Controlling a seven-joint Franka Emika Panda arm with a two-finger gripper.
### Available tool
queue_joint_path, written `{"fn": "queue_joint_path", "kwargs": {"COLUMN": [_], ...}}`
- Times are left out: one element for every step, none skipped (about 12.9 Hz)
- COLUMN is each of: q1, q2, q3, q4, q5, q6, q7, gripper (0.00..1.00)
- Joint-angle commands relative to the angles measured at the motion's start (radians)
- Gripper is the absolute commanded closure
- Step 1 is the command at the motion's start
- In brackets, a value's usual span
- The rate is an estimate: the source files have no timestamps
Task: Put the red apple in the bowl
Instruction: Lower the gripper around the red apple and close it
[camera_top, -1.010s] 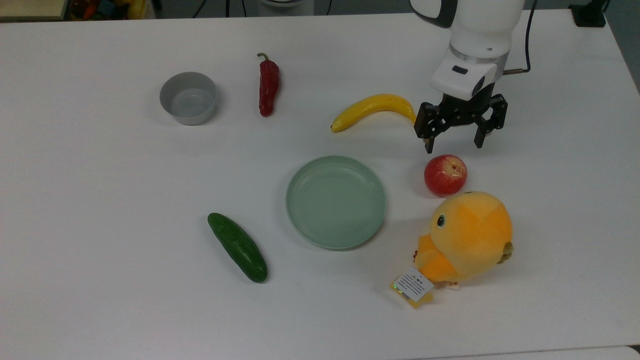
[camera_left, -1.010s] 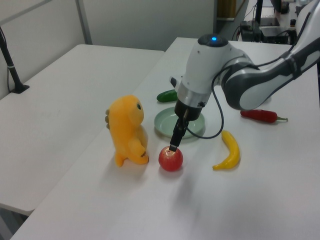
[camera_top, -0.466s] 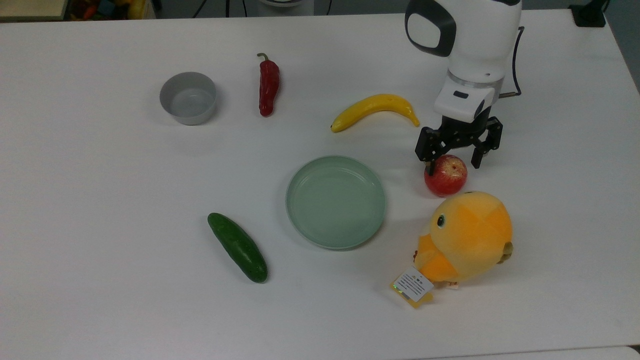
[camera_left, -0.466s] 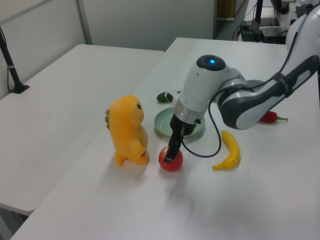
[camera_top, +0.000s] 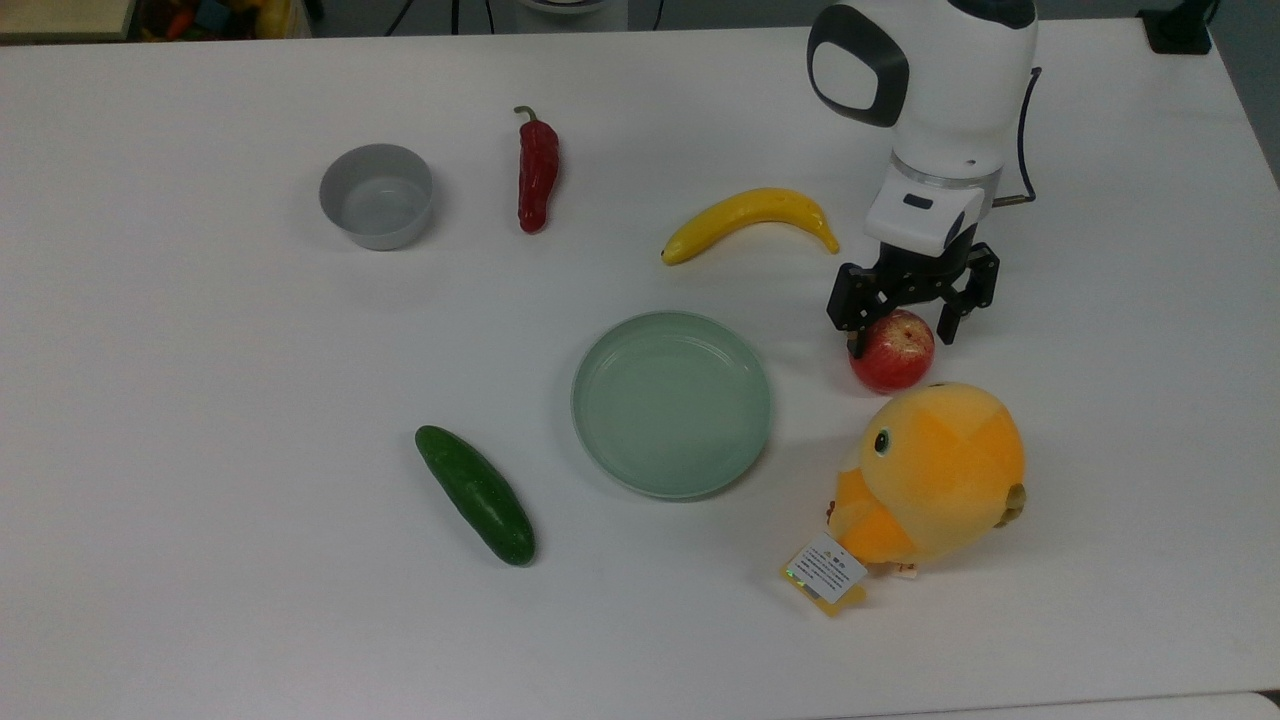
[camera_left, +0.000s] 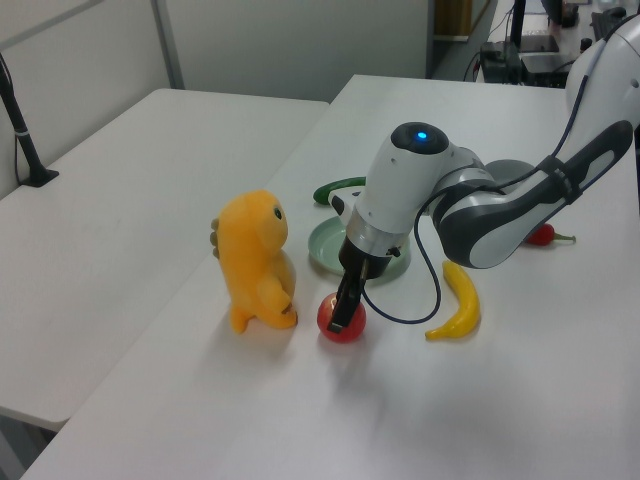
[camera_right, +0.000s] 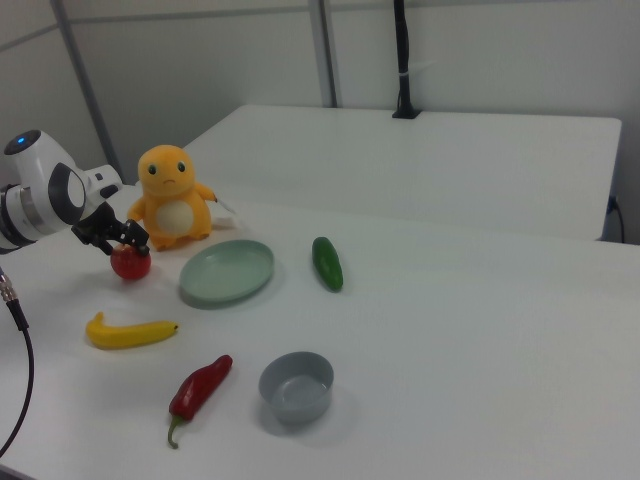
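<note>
While the top view has the gripper with its black fingers spread either side of the red apple on the table, the right view adds the orange plush toy's face; the bowl sits well apart.

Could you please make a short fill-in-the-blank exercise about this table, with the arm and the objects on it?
1. The gripper has its fingers on either side of the red ____.
2. The bowl is grey and holds ____.
3. In the top view, the green cucumber lies to the ____ of the pale-green dish.
4. The banana is ____ in colour.

Missing words: apple; nothing; left; yellow
</note>
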Motion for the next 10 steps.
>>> {"fn": "queue_joint_path", "kwargs": {"q1": [0.008, 0.008, 0.008, 0.006, 0.005, 0.005, 0.006, 0.005, 0.003, 0.003], "q2": [0.022, 0.022, 0.022, 0.021, 0.019, 0.015, 0.012, 0.005, -0.002, -0.028], "q3": [-0.012, -0.012, -0.012, -0.012, -0.012, -0.012, -0.012, -0.012, -0.012, -0.01], "q4": [0.016, 0.016, 0.016, 0.016, 0.016, 0.016, 0.015, 0.013, 0.012, 0.004], "q5": [-0.033, -0.033, -0.033, -0.033, -0.03, -0.021, -0.021, -0.021, -0.019, -0.018], "q6": [0.014, 0.014, 0.013, 0.013, 0.013, 0.011, 0.008, 0.005, -0.003, -0.026], "q7": [0.023, 0.025, 0.025, 0.023, 0.023, 0.025, 0.025, 0.023, 0.022, 0.023], "gripper": [0.0, 0.0, 0.01, 0.08, 0.18, 0.34, 0.45, 0.48, 0.48, 0.5]}}
